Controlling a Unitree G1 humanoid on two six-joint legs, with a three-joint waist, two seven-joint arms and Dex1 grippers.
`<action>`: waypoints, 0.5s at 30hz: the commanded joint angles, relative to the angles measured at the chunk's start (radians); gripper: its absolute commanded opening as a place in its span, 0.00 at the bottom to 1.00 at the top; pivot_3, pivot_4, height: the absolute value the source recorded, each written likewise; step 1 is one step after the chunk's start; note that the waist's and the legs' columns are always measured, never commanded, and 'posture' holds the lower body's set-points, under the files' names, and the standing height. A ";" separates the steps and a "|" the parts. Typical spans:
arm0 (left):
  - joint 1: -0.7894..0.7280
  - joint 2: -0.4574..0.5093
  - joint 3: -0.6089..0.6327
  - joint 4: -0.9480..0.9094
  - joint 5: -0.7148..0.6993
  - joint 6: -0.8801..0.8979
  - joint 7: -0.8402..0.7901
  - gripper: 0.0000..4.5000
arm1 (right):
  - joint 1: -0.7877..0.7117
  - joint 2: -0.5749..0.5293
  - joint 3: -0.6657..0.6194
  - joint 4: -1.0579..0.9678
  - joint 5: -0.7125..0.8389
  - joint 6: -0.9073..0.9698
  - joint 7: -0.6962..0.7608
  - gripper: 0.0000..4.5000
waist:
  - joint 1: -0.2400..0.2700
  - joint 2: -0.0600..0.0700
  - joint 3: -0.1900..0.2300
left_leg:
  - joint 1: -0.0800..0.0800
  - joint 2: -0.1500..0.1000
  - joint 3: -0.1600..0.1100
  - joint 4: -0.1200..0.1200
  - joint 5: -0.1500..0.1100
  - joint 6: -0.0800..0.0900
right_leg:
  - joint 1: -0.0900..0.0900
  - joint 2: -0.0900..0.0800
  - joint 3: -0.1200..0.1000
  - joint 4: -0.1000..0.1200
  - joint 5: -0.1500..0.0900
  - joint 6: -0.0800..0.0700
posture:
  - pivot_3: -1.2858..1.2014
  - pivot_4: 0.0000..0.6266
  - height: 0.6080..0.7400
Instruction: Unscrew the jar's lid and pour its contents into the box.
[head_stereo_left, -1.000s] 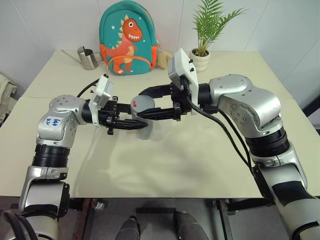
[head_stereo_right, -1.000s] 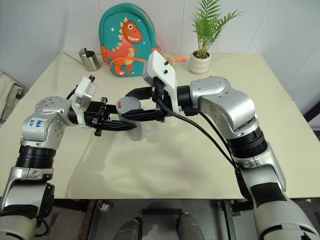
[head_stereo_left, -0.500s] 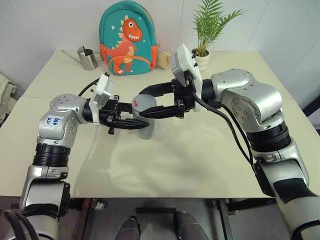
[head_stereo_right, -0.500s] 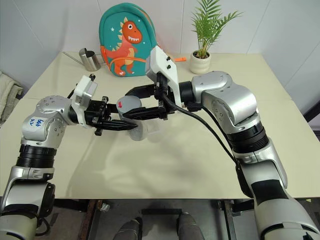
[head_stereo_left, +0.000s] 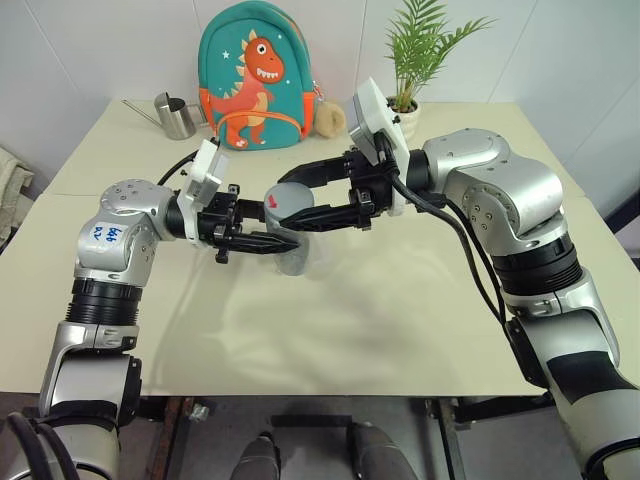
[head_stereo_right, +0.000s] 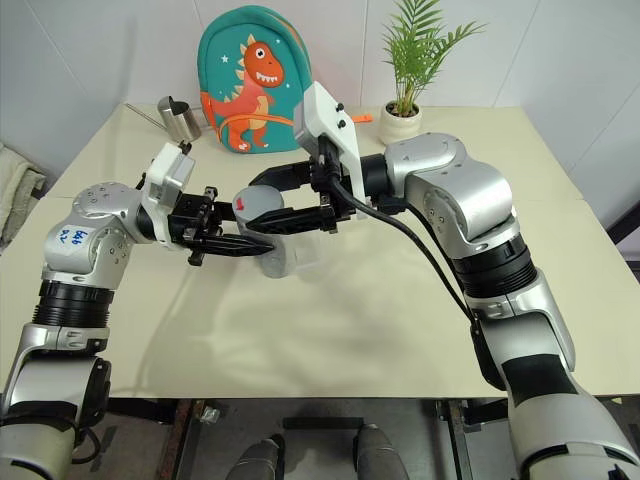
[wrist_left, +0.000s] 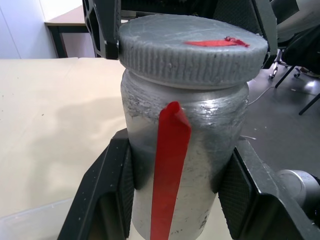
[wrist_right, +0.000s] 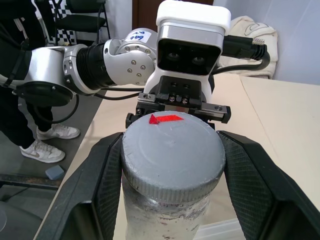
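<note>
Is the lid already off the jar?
No: the lid sits on the jar, its ribbed rim covering the neck.

Silver-grey jar (wrist_left: 185, 165) with red strip; grey lid (wrist_right: 172, 150), red mark

Both arms reach inward and meet at frame centre. The left gripper (head_stereo_left: 268, 243) points level to the right, fingers clamped on the jar (head_stereo_left: 291, 250); the right gripper (head_stereo_left: 318, 196) points left, fingers closed around the lid (head_stereo_left: 289, 201).
</note>
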 joint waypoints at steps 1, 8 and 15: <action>0.078 0.022 -0.113 -0.010 0.031 0.005 -0.153 0.41 | -0.117 -0.051 -0.185 0.053 -0.046 -0.120 -0.081 0.57 | 0.000 0.000 0.000 | 0.000 0.000 0.000 0.000 0.000 0.000 | 0.000 0.000 0.000 0.000 0.000 0.000 | 0.52 0.24 1.00; 0.077 0.021 -0.119 -0.008 0.034 -0.001 -0.154 0.41 | -0.131 -0.052 -0.185 0.088 -0.043 -0.151 -0.077 0.57 | 0.000 0.000 0.000 | 0.000 0.000 0.000 0.000 0.000 0.000 | 0.000 0.000 0.000 0.000 0.000 0.000 | 0.52 0.24 1.00; 0.091 0.013 -0.131 -0.010 0.048 -0.021 -0.148 0.41 | -0.161 -0.053 -0.181 0.137 -0.051 -0.182 -0.076 0.57 | -0.001 0.000 0.000 | 0.000 0.000 0.000 0.000 0.000 0.000 | 0.000 0.000 0.000 0.000 0.000 0.000 | 0.52 0.24 1.00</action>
